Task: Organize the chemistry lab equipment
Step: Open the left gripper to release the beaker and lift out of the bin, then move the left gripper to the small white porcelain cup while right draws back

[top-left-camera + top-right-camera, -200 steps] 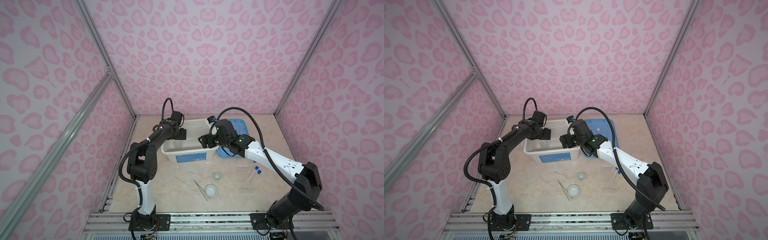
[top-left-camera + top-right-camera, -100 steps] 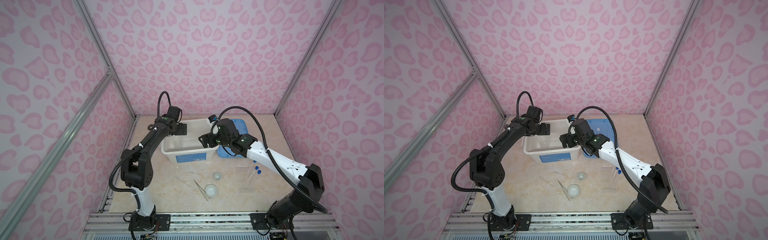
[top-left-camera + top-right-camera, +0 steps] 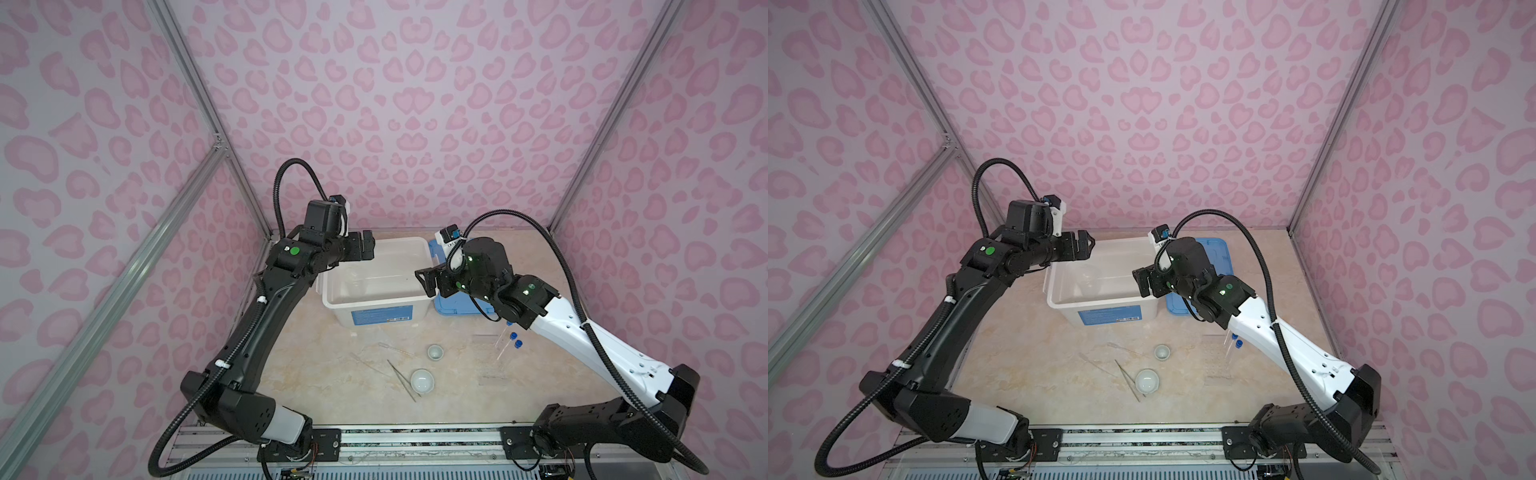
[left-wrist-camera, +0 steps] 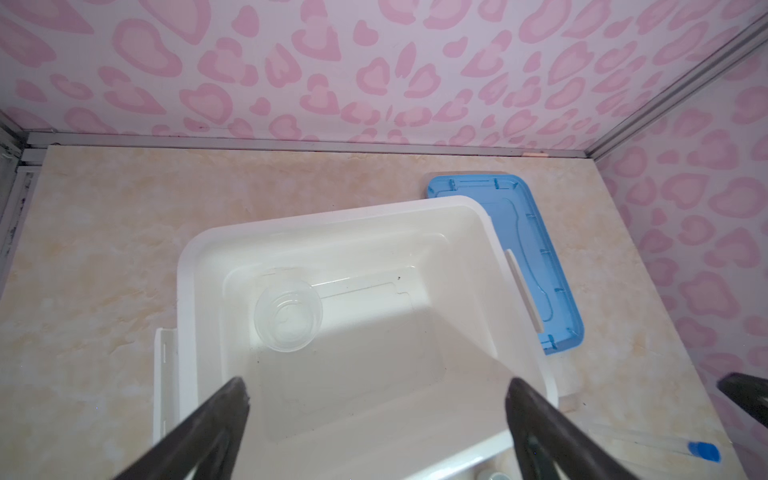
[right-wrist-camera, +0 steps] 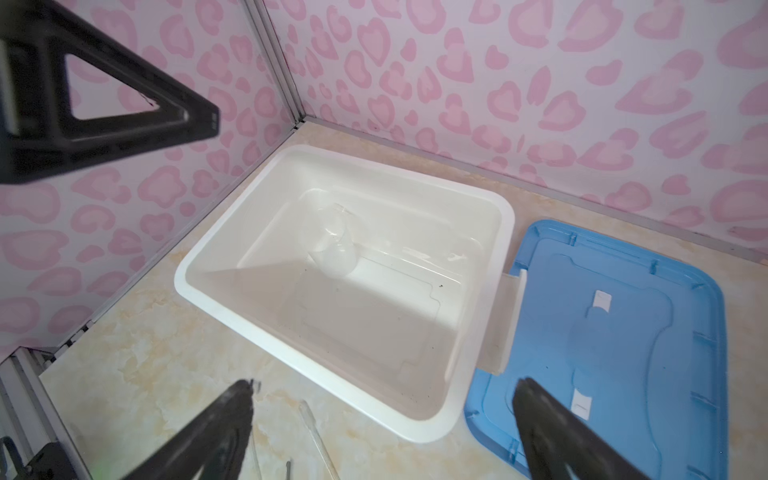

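Left hand (image 3: pixel 367 249) and right hand (image 3: pixel 424 282) gape empty above the center-frame white box (image 3: pixel 340 318); the glass vessel (image 4: pixel 288 316) sits inside, apparently stowed.

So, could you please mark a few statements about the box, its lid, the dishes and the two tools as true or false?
1. The clear glass vessel lies inside the white box. True.
2. The blue lid is shut on the box. False: it lies on the table beside the box, which stands open.
3. The left tool and the right tool are both open and hold nothing. True.
4. The two white dishes sit inside the box. False: both stand on the table in front of it.
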Robot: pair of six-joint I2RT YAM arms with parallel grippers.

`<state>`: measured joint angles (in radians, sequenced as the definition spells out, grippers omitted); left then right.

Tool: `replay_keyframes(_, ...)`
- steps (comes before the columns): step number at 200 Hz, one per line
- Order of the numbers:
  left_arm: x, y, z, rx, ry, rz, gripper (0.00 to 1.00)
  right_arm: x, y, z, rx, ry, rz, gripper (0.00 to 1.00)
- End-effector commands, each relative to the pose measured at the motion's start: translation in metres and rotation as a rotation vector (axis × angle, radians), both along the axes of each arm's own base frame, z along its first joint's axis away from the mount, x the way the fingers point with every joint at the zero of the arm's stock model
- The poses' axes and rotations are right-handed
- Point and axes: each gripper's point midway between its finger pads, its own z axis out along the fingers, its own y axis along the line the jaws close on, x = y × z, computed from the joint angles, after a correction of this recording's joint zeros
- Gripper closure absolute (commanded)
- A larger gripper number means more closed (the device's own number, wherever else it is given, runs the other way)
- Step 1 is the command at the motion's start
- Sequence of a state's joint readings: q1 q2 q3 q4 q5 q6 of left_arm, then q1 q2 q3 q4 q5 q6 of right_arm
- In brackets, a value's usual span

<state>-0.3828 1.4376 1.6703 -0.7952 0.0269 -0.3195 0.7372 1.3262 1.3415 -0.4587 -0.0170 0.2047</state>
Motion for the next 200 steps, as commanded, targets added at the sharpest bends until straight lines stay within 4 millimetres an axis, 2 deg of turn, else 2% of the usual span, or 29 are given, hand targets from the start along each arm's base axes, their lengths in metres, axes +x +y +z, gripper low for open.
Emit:
replay_keyframes(1, -0.030, -0.012, 0.002, -0.065, 0.039, -0.065, 0.02, -0.013, -0.018, -0.014, -0.072, 0.026, -0.015, 0.02)
replay_keyframes(38, -0.081, -0.032, 0.003, -0.115, 0.092, -0.168, 0.02, -0.044, -0.036, -0.029, -0.078, 0.076, 0.008, 0.02)
replay_keyframes(61, -0.106, -0.050, -0.010, -0.127, 0.141, -0.229, 0.02, -0.061, -0.043, -0.042, -0.061, 0.128, 0.022, 0.02)
replay_keyframes(99, -0.136, -0.069, -0.050, -0.066, 0.232, -0.275, 0.02, -0.076, -0.056, -0.074, -0.114, 0.211, 0.010, 0.02)
replay_keyframes(116, -0.144, -0.075, -0.067, -0.042, 0.246, -0.268, 0.02, -0.081, -0.061, -0.082, -0.111, 0.232, -0.001, 0.02)
replay_keyframes(122, -0.149, -0.079, -0.082, -0.032, 0.266, -0.273, 0.02, -0.083, -0.061, -0.084, -0.108, 0.240, 0.004, 0.03)
replay_keyframes(136, -0.158, -0.093, -0.102, -0.042, 0.281, -0.285, 0.02, -0.087, -0.061, -0.088, -0.102, 0.254, 0.020, 0.06)
replay_keyframes(163, -0.166, -0.113, -0.141, 0.015, 0.308, -0.280, 0.01, -0.083, -0.069, -0.095, -0.083, 0.279, -0.008, 0.11)
replay_keyframes(200, -0.165, -0.148, -0.181, 0.132, 0.325, -0.301, 0.00, -0.073, -0.086, -0.101, -0.090, 0.317, -0.042, 0.08)
